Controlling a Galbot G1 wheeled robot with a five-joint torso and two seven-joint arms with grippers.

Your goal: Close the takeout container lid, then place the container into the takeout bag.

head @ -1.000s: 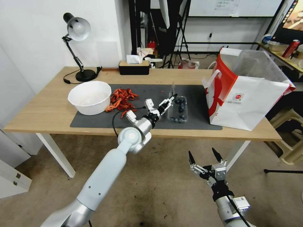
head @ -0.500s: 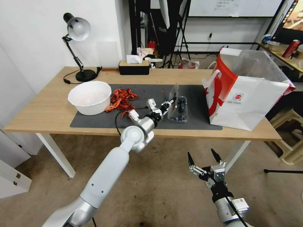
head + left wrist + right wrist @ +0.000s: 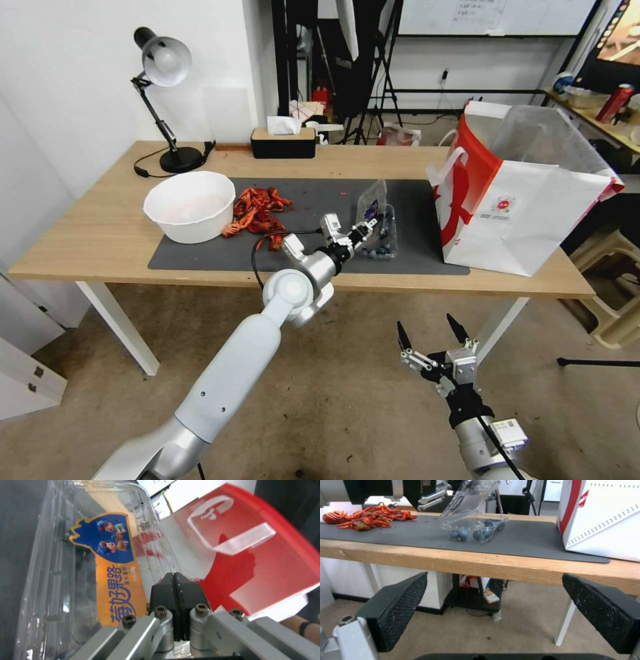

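**Q:** Where is the left gripper [image 3: 365, 225], and how do its fingers stand?

**A:** It sits over the grey mat [image 3: 200, 257], right against the lid [image 3: 371, 197] of the takeout container [image 3: 380, 241]. In the left wrist view its two black pads [image 3: 163, 592] are pressed flat together at the lid's clear edge; whether plastic is caught between them cannot be told.

**Q:** What state is the box in?

**A:** Half open. The lid, with an orange and blue label, leans at a slant over the tray, hinged on the side nearer the arm. Dark blueberries [image 3: 463, 534] lie loose in the tray, which rests on the mat near the table's front edge.

**Q:** And the other vessels?

**A:** The takeout bag [image 3: 527, 207] stands upright at the mat's right end, near the box but apart from it, mouth open, a clear liner rising from it. A white bowl [image 3: 190, 207] sits at the mat's left end, with red crayfish [image 3: 257, 210] heaped on the mat just beside it.

**Q:** How are the arms posed?

**A:** The left arm stretches forward and up from the lower left, wrist over the table's [image 3: 100, 233] front edge. The right gripper [image 3: 430, 333] is held at about table height in front of the table, fingers spread wide and pointing forward.
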